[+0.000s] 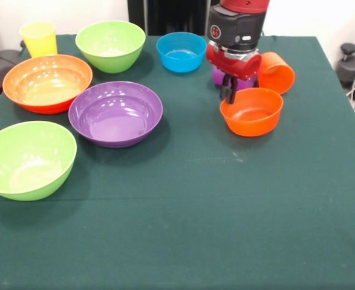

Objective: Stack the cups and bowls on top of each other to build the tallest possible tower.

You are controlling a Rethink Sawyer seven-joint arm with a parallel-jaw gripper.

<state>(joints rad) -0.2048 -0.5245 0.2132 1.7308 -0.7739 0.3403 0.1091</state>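
End effector (228, 92), fingers seemingly pressed together, hangs upper right over the small orange bowl's (251, 112) rim. Beside it, the orange cup (276, 72) lies tipped, mouth facing lower right.

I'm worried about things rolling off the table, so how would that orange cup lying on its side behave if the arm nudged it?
The orange cup lies on its side, so a nudge would probably roll it. Its tapered shape suggests it would curve rather than run straight. It looks like thin plastic, likely light and easily shoved; the small orange bowl close beside it might stop it.
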